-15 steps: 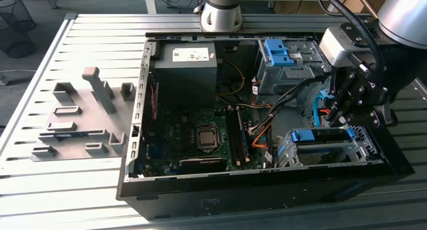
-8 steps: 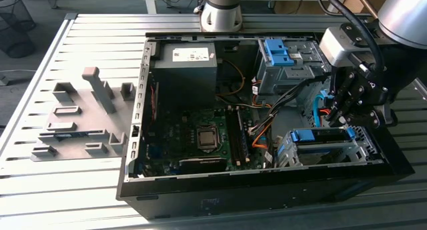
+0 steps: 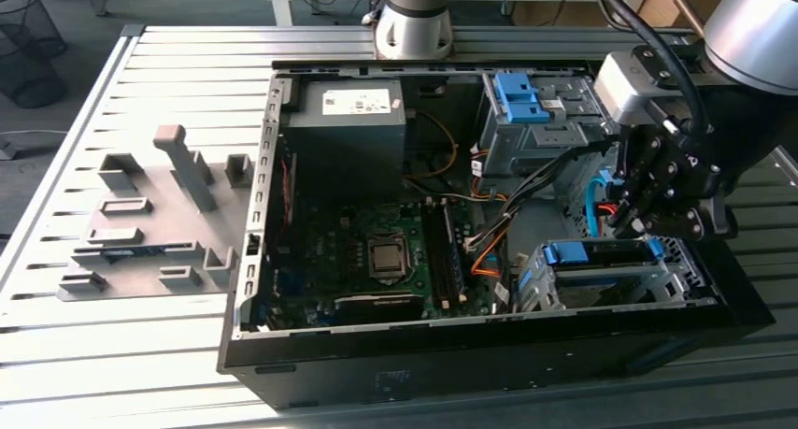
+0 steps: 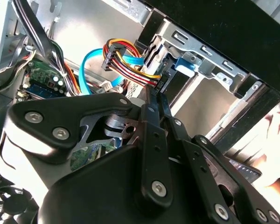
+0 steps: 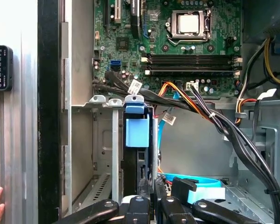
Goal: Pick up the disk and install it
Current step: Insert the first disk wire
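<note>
The disk (image 3: 596, 254) sits in the lower metal drive cage (image 3: 674, 284) at the front of the open computer case, its blue plastic frame facing up. The first wrist view shows the disk (image 5: 137, 133) edge-on in its slot, blue frame outward. My gripper (image 3: 626, 229) hangs just above the disk, at the end towards the front of the case. Its black fingers (image 4: 151, 116) lie close together, shut, with nothing between them. In the first wrist view the gripper (image 5: 150, 185) is right by the disk's dark body. Whether it touches the disk is unclear.
Bundled cables (image 3: 499, 251) and a light-blue data cable (image 5: 196, 179) run close beside the cage. A grey power-supply box (image 3: 353, 107) and an upper bay with blue brackets (image 3: 518, 92) stand further back. A grey fixture (image 3: 149, 223) lies on the slatted table. A person's hand (image 4: 276, 140) rests outside the case.
</note>
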Robot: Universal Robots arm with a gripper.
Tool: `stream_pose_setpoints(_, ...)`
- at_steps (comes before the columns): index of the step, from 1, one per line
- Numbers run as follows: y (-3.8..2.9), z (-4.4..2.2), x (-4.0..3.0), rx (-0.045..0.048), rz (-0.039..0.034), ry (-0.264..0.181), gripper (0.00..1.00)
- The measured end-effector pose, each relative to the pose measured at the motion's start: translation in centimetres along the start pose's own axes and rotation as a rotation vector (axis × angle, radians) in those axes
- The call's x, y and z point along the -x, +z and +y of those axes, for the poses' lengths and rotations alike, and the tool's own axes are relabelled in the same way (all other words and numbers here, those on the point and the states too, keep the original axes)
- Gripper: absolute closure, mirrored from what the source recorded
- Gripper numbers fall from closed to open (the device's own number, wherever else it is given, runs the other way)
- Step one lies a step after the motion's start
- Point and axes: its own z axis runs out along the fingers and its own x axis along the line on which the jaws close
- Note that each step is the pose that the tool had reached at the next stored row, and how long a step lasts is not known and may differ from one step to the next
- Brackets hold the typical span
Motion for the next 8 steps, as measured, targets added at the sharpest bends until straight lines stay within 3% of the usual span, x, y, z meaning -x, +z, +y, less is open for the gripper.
stream_pose_setpoints(8, 0.1, 0.17, -0.68, -0.0026, -0.0023, 0.0, 0.84)
